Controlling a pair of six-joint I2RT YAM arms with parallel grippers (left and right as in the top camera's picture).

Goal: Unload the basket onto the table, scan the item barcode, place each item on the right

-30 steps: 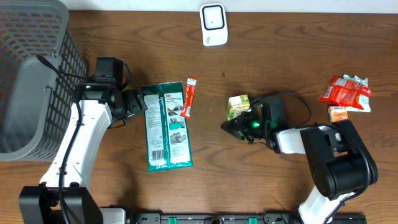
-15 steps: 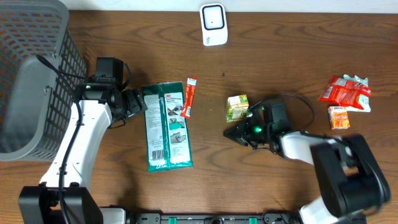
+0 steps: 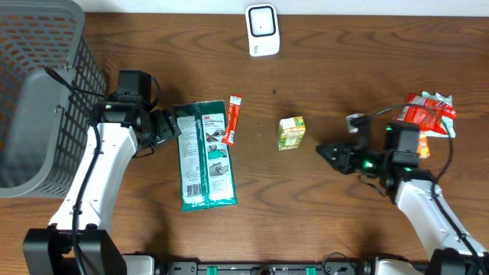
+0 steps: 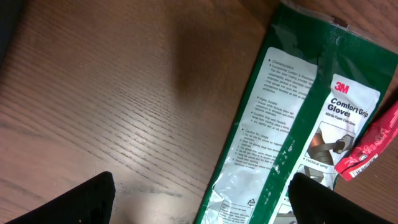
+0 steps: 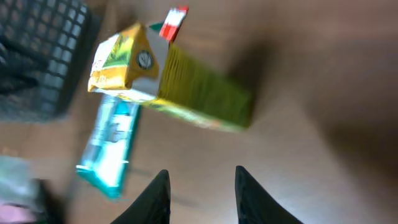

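Juice carton (image 3: 291, 132) sits on the worktop (image 3: 328, 69), near its middle and apart from the right tool (image 3: 322, 149), whose fingers are partly spread and hold nothing, while the left tool (image 3: 168, 126) gapes wide and empty at the glove packet's (image 3: 205, 156) edge.

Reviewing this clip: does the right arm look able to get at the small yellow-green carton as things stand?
Probably yes. The right gripper faces the carton with only bare table between them, and its jaws stand apart and empty.
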